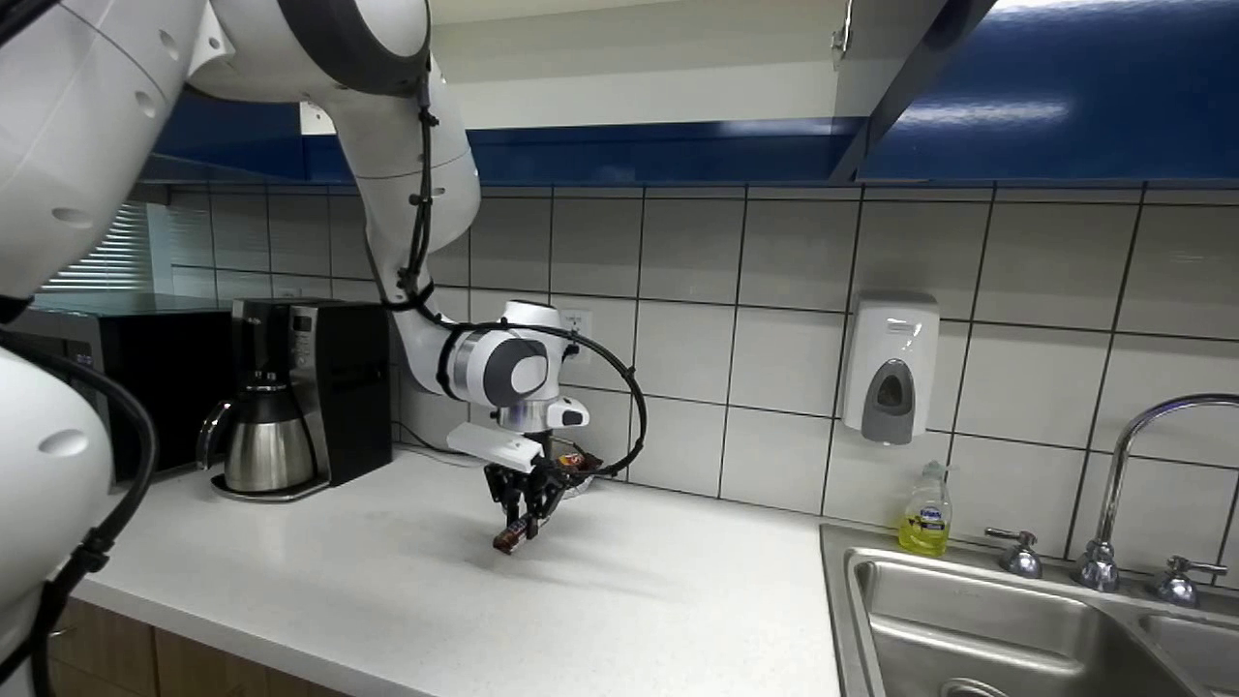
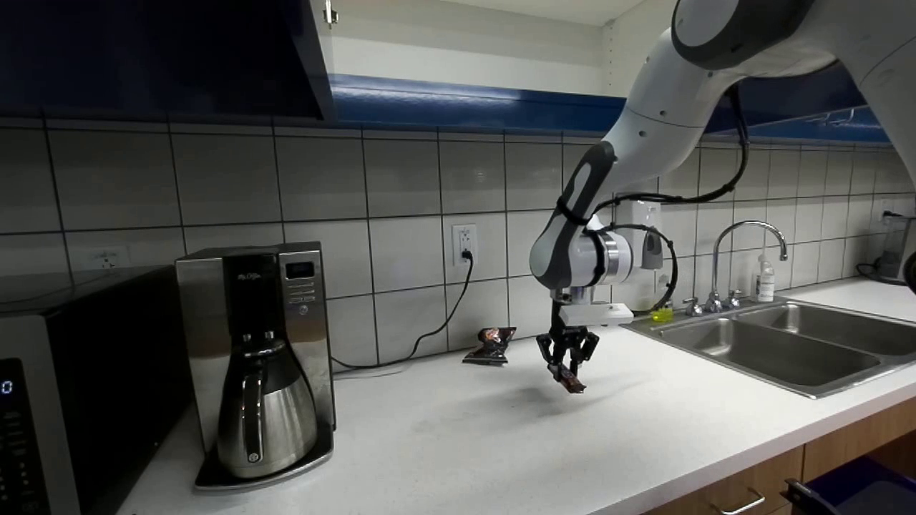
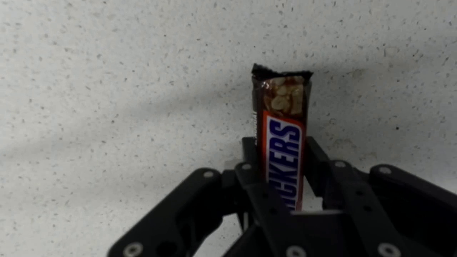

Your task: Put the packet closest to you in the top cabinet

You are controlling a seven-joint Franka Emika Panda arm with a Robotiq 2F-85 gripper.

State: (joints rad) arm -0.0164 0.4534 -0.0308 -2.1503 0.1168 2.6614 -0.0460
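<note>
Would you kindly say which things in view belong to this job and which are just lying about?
For the job:
gripper
grasped packet
top cabinet

Not part of it:
bunched-up dark packet
coffee maker
wall dispenser
yellow bottle
sink

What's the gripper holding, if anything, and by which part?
The Snickers packet, clamped in the gripper by its two long sides, with one end jutting out.

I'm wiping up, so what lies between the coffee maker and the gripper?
In an exterior view, a crumpled packet and a black cord, both near the wall.
</note>
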